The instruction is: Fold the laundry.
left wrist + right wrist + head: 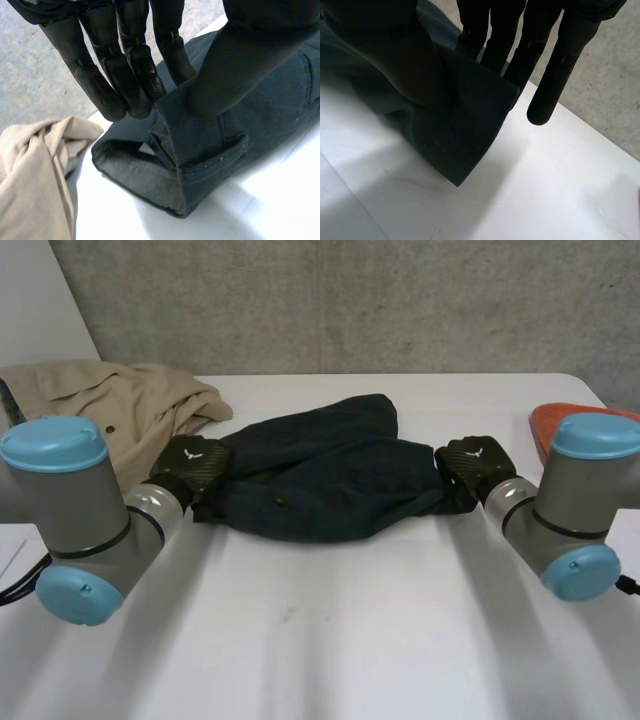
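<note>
Dark blue garment point(320, 475) bunched midway on your counter point(330, 640), left hand point(190, 465) pinching its left end between straight fingers point(125, 85) and thumb, right hand point(472, 462) pinching its right end likewise, tan shirt point(110, 405) beside the left hand

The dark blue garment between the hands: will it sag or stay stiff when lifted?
Probably floppy: the dark blue garment lies in soft folds, so it may sag between the left hand and right hand. Its thick stitched hem suggests some weight.
</note>
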